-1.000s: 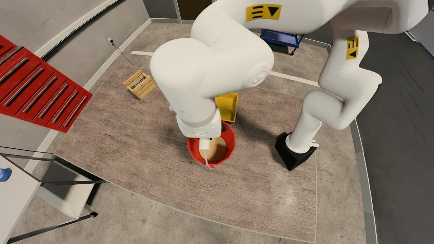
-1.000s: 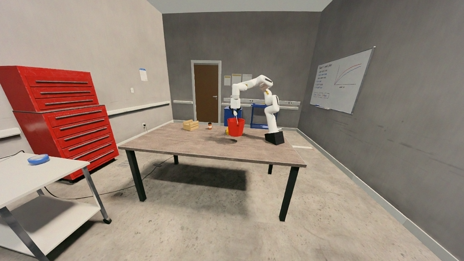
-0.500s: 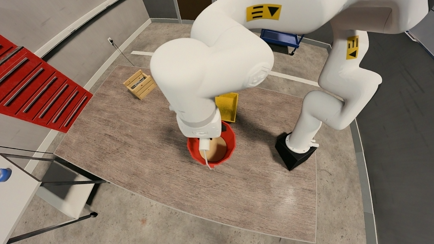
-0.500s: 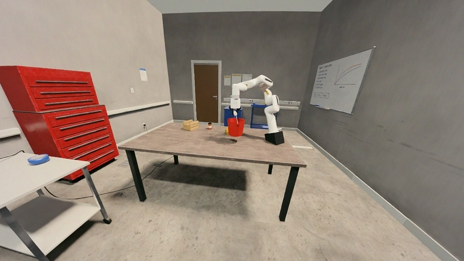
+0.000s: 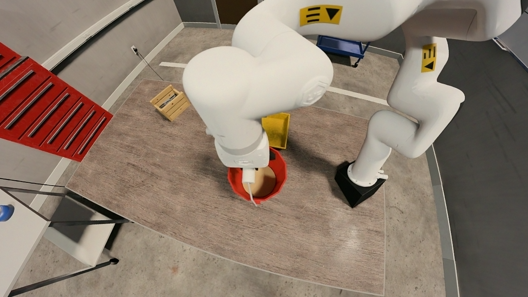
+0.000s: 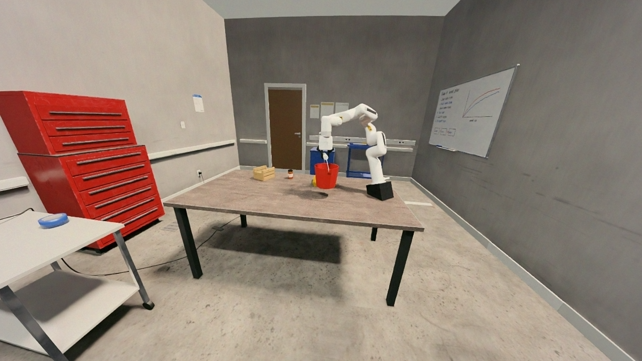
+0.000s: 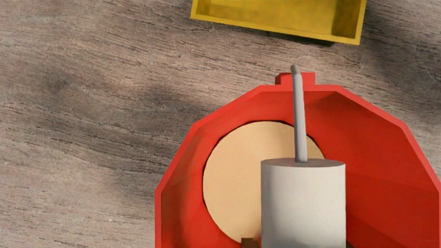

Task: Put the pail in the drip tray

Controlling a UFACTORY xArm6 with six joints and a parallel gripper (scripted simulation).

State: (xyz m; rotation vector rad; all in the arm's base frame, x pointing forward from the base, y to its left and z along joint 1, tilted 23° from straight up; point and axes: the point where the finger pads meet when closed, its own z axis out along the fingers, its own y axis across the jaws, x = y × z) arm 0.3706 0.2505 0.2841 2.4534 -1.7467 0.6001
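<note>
The red pail hangs upright from my gripper, a little above the table; its shadow lies on the wood below it. The pail has a tan inner floor and a grey wire handle with a white grip. My gripper is shut on that handle grip; the fingers themselves are hidden by the wrist. The yellow drip tray sits on the table just beyond the pail, toward the far edge; it also shows at the top of the wrist view. The pail is beside the tray, not over it.
A small wooden crate lies at the table's far left. A small dark jar stands near it. The arm's black base is on the table's right side. A red drawer cabinet and a white cart stand off the table.
</note>
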